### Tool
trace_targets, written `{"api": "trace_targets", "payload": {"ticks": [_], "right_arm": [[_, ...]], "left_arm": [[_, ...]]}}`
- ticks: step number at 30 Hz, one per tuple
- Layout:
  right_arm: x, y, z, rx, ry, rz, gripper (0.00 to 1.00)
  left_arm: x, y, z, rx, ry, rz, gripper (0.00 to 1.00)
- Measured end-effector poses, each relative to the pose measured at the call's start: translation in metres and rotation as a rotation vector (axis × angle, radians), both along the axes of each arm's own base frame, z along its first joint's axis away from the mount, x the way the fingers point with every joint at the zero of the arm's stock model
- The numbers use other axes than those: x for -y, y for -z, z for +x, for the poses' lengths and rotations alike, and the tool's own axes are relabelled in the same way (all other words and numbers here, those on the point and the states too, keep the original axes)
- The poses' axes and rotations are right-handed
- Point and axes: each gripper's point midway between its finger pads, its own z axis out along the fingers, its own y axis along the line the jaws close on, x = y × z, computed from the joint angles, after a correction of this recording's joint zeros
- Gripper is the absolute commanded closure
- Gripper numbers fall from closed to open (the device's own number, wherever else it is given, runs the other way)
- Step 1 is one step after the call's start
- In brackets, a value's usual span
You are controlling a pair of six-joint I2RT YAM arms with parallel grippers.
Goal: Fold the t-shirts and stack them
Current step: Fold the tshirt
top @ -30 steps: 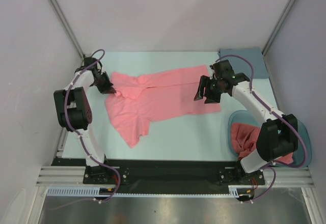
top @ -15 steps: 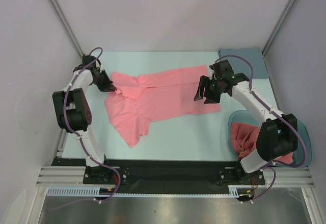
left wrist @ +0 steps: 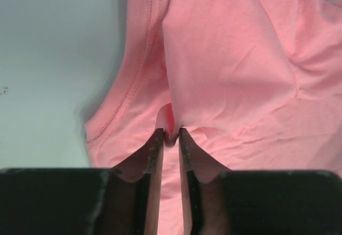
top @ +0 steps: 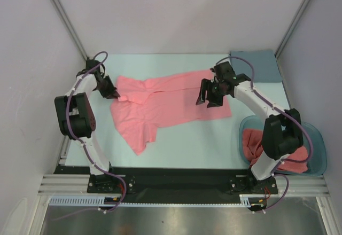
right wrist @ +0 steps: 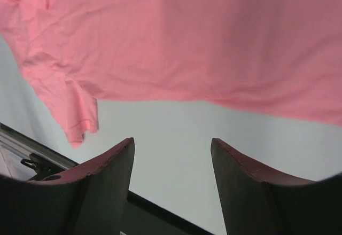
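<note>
A salmon-pink t-shirt [top: 171,104] lies spread and creased across the middle of the table. My left gripper [top: 115,94] is low at its left edge. In the left wrist view its jaws [left wrist: 171,133] stand a narrow gap apart, and a small pucker of the t-shirt [left wrist: 230,59] sits between the tips. My right gripper [top: 208,101] hovers over the t-shirt's right part. In the right wrist view it [right wrist: 172,141] is wide open and empty above bare table, with the t-shirt [right wrist: 214,42] just beyond its tips. Another pink t-shirt [top: 256,141] lies bunched in the tub.
A teal translucent tub [top: 320,149] sits at the near right, beside the right arm's base. A grey-blue cloth [top: 256,64] lies flat at the far right corner. Walls close in the table on the left, right and back. A black rail [top: 171,179] runs along the near edge.
The left jaws have parted from a tight pinch to a narrow gap. The right gripper has moved left and slightly away, over the t-shirt's right part, still open.
</note>
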Motion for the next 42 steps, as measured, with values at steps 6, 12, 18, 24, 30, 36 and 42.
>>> {"api": "trace_targets", "payload": {"ticks": [6,12,18,24,30,36,42], "right_arm": [[-0.074,-0.007,0.037,0.090,-0.107,0.087,0.32],[-0.163,-0.001,0.064,0.167,-0.179,0.222,0.36],[-0.234,0.028,0.074,0.166,-0.185,0.334,0.43],[-0.280,0.061,0.075,0.127,-0.160,0.386,0.52],[-0.295,0.081,0.077,0.089,-0.091,0.401,0.59],[-0.294,0.082,0.086,0.092,-0.026,0.397,0.68],[-0.297,0.090,0.092,0.085,0.002,0.409,0.66]], "left_arm": [[-0.001,0.017,-0.009,-0.004,0.010,0.015,0.59],[-0.006,0.009,-0.003,0.054,0.015,0.047,0.55],[-0.009,0.003,-0.006,0.094,0.009,0.066,0.59],[-0.013,0.011,-0.015,0.075,-0.009,0.068,0.59],[-0.025,-0.003,-0.013,0.117,-0.036,0.075,0.58],[-0.027,-0.011,-0.009,0.148,-0.053,0.058,0.59],[-0.023,-0.006,-0.013,0.138,-0.052,0.034,0.59]]}}
